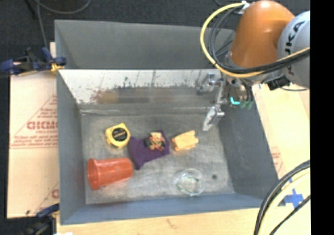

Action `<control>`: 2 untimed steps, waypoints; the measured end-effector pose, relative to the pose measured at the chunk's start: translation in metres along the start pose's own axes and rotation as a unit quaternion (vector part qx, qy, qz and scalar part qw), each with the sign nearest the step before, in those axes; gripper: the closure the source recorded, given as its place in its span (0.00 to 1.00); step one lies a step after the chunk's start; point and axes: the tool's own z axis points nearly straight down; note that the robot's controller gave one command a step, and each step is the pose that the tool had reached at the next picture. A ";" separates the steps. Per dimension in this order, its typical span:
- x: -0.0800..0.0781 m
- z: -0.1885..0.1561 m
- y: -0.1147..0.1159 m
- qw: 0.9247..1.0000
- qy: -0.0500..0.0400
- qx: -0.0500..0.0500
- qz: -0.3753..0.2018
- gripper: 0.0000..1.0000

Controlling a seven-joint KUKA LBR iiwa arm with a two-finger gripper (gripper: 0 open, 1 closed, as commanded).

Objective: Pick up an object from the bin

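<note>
My gripper (210, 101) hangs over the back right part of the bin, open, with nothing between its fingers. The closest thing to it is a tan sponge-like block (185, 141), lying on the floor below and to the left of the lower fingertip (212, 118). Left of the block, a purple cloth (142, 150) carries a small yellow and red toy (156, 141). A clear plastic cup (189, 181) lies near the front wall, in front of the block.
A yellow tape measure (118, 136) sits at the left of the floor. In front of it a red cup (109, 172) lies on its side. The arm with its orange cover and cables reaches in over the bin's right rim.
</note>
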 end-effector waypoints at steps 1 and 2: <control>-0.002 -0.005 0.000 1.000 -0.004 0.001 0.000 0.00; 0.012 0.046 0.010 1.000 -0.007 0.001 -0.001 0.00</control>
